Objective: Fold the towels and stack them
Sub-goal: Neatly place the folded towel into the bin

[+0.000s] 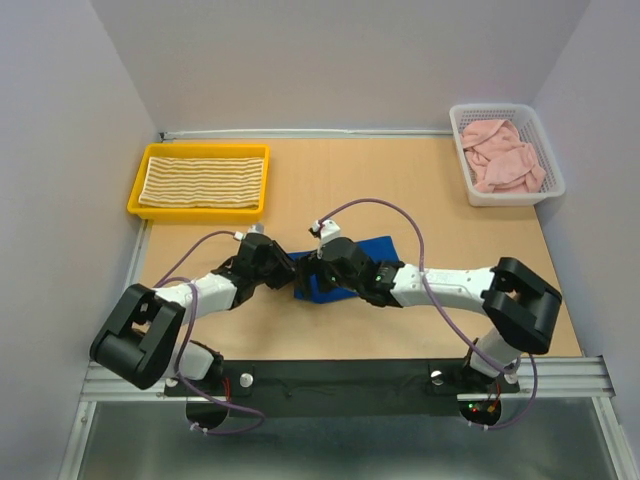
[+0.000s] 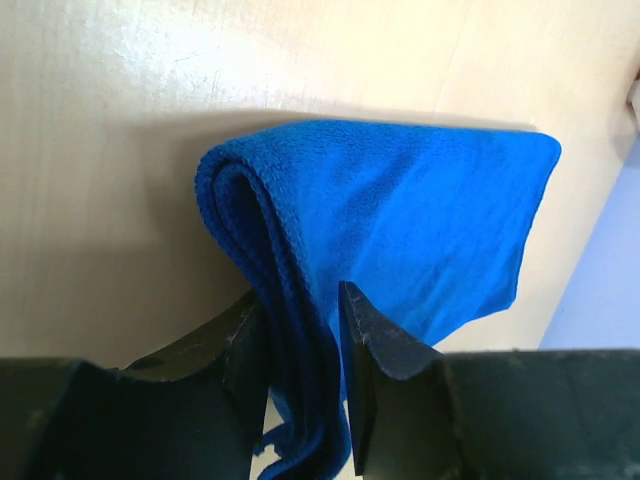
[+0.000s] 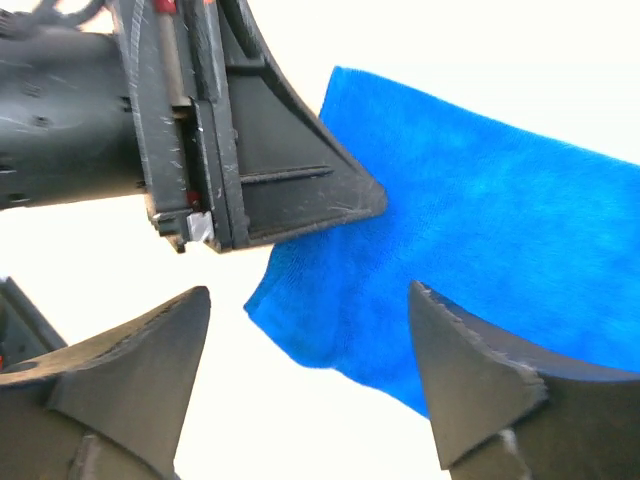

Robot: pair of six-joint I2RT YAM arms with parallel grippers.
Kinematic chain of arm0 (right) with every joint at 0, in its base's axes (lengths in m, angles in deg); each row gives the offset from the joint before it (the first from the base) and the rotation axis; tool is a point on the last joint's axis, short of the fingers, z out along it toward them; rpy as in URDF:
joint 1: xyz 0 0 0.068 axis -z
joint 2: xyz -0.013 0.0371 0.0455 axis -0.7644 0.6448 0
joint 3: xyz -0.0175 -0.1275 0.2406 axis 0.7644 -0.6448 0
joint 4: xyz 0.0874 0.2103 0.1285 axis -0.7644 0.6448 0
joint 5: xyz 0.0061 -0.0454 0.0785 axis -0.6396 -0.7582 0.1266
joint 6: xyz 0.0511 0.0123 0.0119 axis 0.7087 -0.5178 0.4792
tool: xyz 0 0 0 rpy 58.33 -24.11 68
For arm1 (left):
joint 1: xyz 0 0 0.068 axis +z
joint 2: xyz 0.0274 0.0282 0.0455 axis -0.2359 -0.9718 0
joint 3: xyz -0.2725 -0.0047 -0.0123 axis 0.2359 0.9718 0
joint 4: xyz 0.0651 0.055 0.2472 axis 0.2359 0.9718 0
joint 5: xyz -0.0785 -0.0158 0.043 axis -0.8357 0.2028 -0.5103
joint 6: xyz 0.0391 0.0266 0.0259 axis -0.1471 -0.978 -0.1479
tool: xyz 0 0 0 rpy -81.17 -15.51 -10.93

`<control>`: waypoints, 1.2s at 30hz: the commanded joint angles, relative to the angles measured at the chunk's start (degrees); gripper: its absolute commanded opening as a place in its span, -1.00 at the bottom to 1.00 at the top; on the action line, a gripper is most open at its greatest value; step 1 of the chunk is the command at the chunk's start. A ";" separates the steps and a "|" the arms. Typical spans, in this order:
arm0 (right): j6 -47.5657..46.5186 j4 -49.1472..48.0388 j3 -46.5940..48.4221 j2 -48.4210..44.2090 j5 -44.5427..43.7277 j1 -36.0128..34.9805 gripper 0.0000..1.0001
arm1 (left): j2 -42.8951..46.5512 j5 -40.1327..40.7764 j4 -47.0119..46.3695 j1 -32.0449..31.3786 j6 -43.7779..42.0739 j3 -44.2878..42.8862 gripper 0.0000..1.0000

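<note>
The folded blue towel [image 1: 352,262] lies in the middle of the table, partly under both grippers. My left gripper [image 1: 292,272] is closing on the blue towel's folded edge [image 2: 290,330], which bunches between its fingers in the left wrist view. My right gripper [image 1: 316,270] is open and empty above the towel's near corner [image 3: 400,300], right beside the left gripper's fingers [image 3: 290,180]. The yellow-and-cream striped towel [image 1: 200,181] lies flat in the yellow tray. The pink towel [image 1: 503,155] lies crumpled in the white basket.
The yellow tray [image 1: 135,195] stands at the back left of the table. The white basket [image 1: 552,165] stands at the back right. Purple cables loop over both arms. Grey walls close the table on three sides.
</note>
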 commanded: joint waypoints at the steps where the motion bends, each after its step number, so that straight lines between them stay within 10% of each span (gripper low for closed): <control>1: -2.26 2.75 -0.41 -6.88 -3.30 0.92 0.71 | 3.84 2.25 3.58 -0.43 -2.82 -1.18 -0.20; 13: -4.55 8.81 -9.90 -24.90 -11.47 5.93 0.80 | 3.58 3.30 7.71 -0.43 -7.64 -3.19 -1.00; 23: -6.31 12.52 -15.09 -32.56 -16.41 6.37 0.80 | 2.88 19.55 25.55 0.71 -24.60 -21.72 -1.00; 36: -12.64 17.17 -17.99 -33.53 -12.71 6.37 1.00 | -20.39 22.99 36.44 15.12 -41.74 -58.61 -1.00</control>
